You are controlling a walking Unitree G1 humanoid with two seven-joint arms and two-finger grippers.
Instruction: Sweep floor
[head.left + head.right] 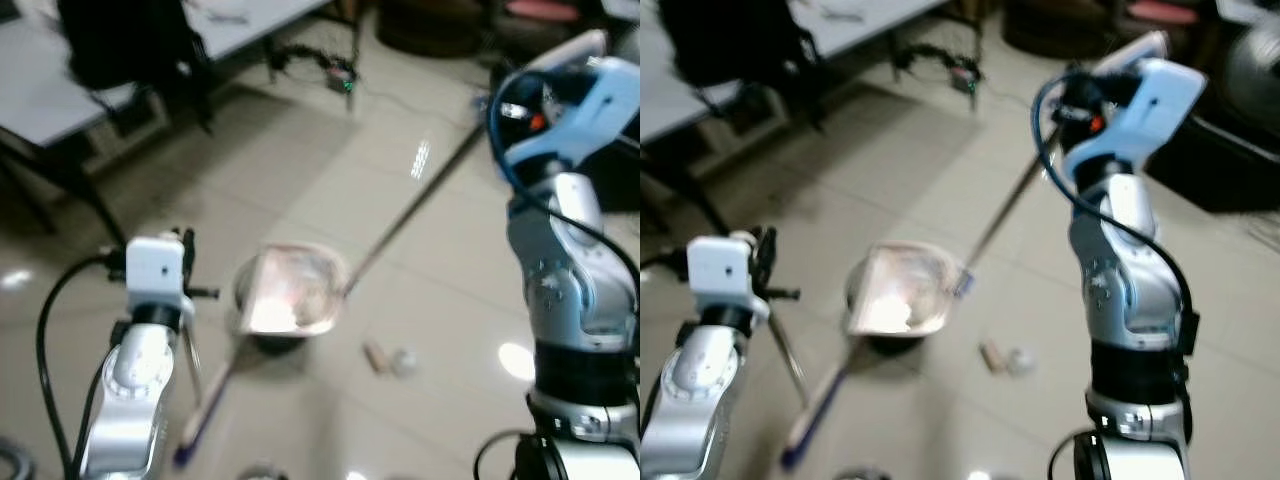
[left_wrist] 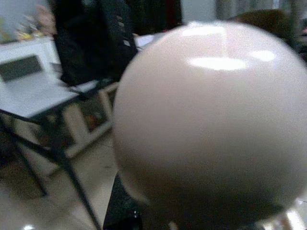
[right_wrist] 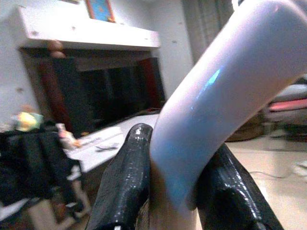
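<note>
Right gripper (image 3: 175, 191) fingers are closed around the dustpan handle (image 3: 225, 100); the dustpan (image 1: 290, 290) is held above the floor (image 1: 440, 310). Left gripper fingers are closed around the broom handle.

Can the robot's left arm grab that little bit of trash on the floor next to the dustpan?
Probably not now. The left gripper seems to be holding the broom handle, and the dustpan lies between it and the trash.

A home living room: glossy beige tiled floor (image 1: 300, 180), a white folding table (image 1: 40, 90) with black legs, a dark TV (image 3: 96, 96) under a white wall cabinet (image 3: 86, 36).
</note>
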